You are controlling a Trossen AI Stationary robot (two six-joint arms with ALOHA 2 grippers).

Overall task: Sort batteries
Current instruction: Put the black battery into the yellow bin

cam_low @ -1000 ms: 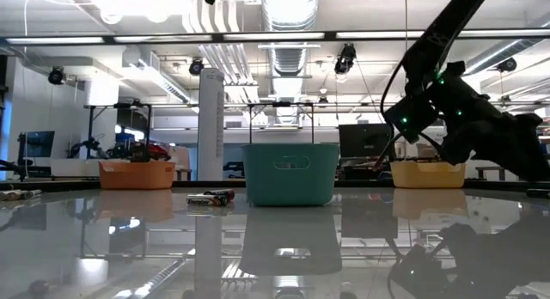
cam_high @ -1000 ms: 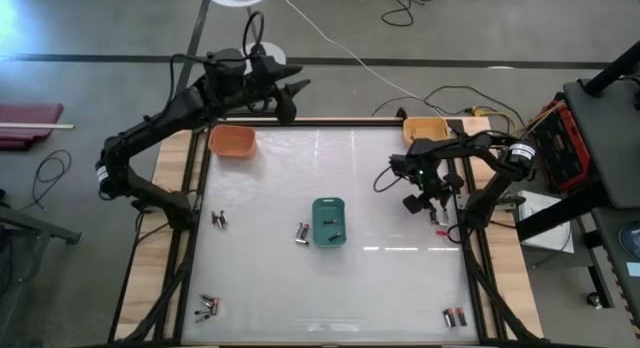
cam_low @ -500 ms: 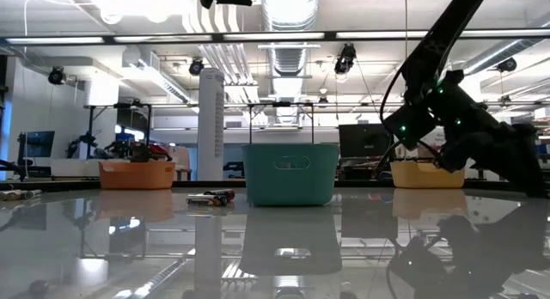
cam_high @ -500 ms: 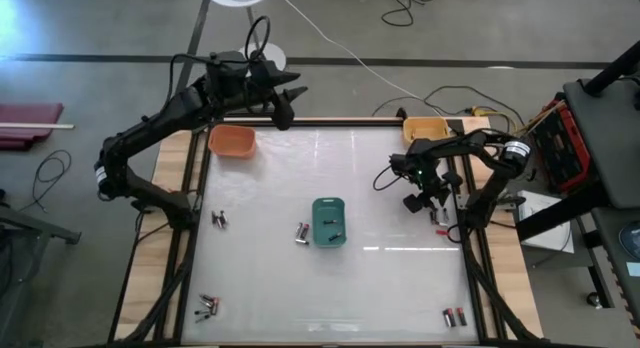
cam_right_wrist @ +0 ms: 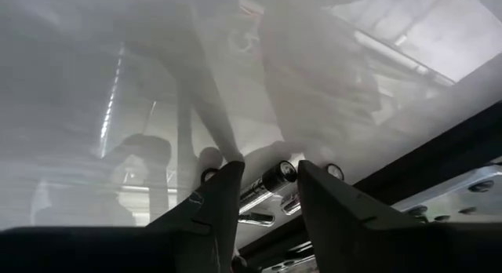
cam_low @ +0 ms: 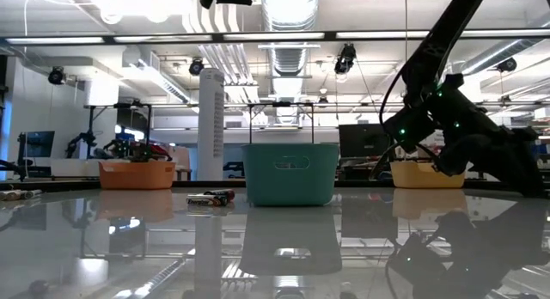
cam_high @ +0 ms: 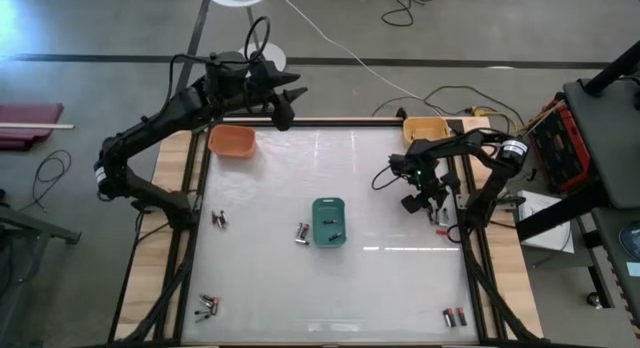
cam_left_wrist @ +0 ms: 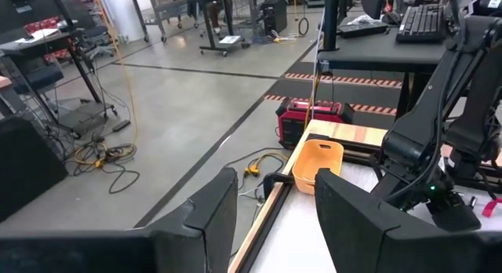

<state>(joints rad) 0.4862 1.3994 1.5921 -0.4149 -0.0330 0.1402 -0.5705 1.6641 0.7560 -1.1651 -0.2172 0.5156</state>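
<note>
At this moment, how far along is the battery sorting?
Done: a couple of batteries already lie in the teal bin. In hand: the right gripper is open, lowered over batteries at the table's right edge, none gripped. The left gripper waits open above the far edge. Left: loose batteries beside the teal bin, at left, front left and front right.

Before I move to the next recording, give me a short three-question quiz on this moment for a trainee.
1. True or false: the left claw is open, up beyond the far edge of the table.
2. Which claw is down by the batteries at the table's right edge? A: left claw. B: right claw. C: neither.
3. Fill in: the table bears ___ bins, namely the orange bin, the teal bin and the yellow bin.

Key: 1 true; 2 B; 3 three.
</note>
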